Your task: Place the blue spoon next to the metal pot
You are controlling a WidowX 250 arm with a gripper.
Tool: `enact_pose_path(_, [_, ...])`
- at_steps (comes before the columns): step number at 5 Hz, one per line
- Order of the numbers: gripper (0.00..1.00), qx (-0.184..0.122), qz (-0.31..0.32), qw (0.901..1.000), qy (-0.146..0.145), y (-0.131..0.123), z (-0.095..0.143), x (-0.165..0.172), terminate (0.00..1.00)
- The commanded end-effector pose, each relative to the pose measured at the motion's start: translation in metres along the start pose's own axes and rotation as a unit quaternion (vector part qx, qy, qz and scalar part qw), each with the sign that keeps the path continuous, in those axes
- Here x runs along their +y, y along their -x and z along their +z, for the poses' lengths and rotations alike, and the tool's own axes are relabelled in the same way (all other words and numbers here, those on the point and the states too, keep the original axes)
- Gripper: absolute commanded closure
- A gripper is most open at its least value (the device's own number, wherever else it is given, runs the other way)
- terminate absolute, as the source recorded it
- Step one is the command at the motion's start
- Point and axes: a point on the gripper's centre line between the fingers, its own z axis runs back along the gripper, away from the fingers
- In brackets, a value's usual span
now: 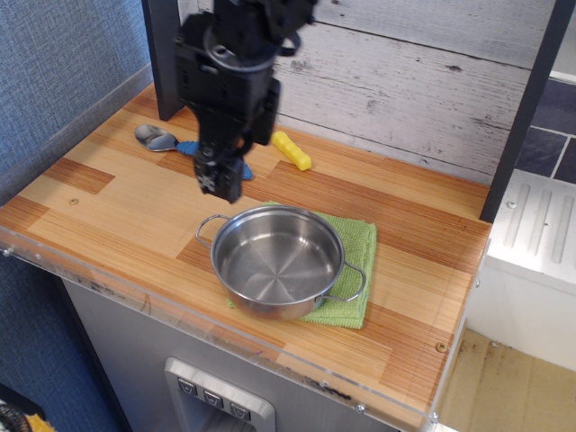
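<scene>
The blue spoon (160,139) lies at the back left of the wooden counter, silver bowl to the left and blue handle running right. My black gripper (220,184) hangs over the right end of the handle and hides part of it. From this angle I cannot tell whether the fingers are apart or whether they touch the handle. The metal pot (275,261) stands empty on a green cloth (358,241) at the front middle, just below and to the right of the gripper.
A small yellow block (292,150) lies behind the pot near the white plank wall. A dark post (162,63) stands at the back left. The counter's (423,270) front edge has a clear plastic lip.
</scene>
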Motion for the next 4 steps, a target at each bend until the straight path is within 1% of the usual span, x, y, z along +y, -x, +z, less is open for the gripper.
enact_pose_path(1, [0.0, 0.024, 0.013, 0.9996, 0.0, -0.031, -0.022, -0.024, 0.0])
enact_pose_path(3, [0.0, 0.056, -0.024, 0.9982, -0.003, -0.037, -0.062, -0.045, 0.0])
enact_pose_path(4, [0.0, 0.06, -0.033, 0.9976, -0.015, -0.042, -0.077, -0.054, 0.0])
